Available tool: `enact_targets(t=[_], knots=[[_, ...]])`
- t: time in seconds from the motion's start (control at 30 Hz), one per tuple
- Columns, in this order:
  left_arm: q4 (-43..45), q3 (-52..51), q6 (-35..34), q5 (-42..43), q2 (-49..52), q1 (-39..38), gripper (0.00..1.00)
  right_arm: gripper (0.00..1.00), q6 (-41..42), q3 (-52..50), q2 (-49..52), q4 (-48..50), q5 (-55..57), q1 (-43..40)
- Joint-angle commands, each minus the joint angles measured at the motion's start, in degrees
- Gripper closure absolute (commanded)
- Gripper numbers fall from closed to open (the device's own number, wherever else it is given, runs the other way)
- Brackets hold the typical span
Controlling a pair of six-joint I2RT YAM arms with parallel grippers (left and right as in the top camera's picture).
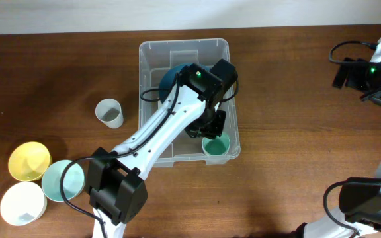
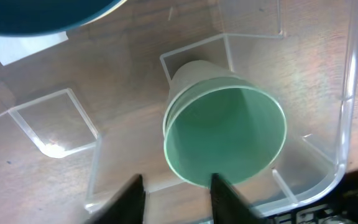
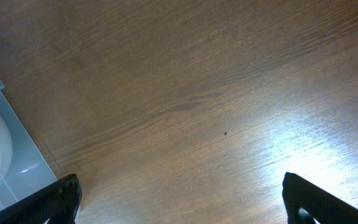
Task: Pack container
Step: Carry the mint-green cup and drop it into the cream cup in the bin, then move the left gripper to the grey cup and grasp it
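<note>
I am hovering my left gripper [image 2: 176, 190], narrowly parted and empty, just above the green cup [image 2: 225, 134], cornered in the container [image 2: 350, 93] to spare room.

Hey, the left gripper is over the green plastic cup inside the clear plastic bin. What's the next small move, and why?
Probably lift the left gripper straight up, out of the clear plastic rectangular bin. The green plastic cup sits in a corner of the bin, and the jaws stand apart clear above its rim, so it looks released. A straight rise seems least likely to tip it.
</note>
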Motion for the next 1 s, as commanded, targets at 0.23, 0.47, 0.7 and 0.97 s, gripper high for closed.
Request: enact_targets(t=[0.23, 0.47, 0.7, 0.97], knots=[[-2.2, 4.4, -0.3, -14.2, -8.4, 10.3, 0.62, 0.01, -0.1, -0.1, -1.8, -0.2, -0.4, 0.0], [-3.0, 4.8, -0.3, -14.8, -15.8, 33.0, 0.37, 0.01, -0.1, -0.1, -1.8, -0.2, -0.4, 0.0], [-3.0, 1.6, -0.2, -9.1, -11.9, 49.2, 0.37, 0.01, -0.1, -0.1, -1.8, -0.2, -0.4, 0.0], [3.0, -6.1, 2.8, -4.7, -3.5, 48.8, 0.36, 0.01, -0.1, -0.1, -1.8, -0.2, -0.4, 0.0]])
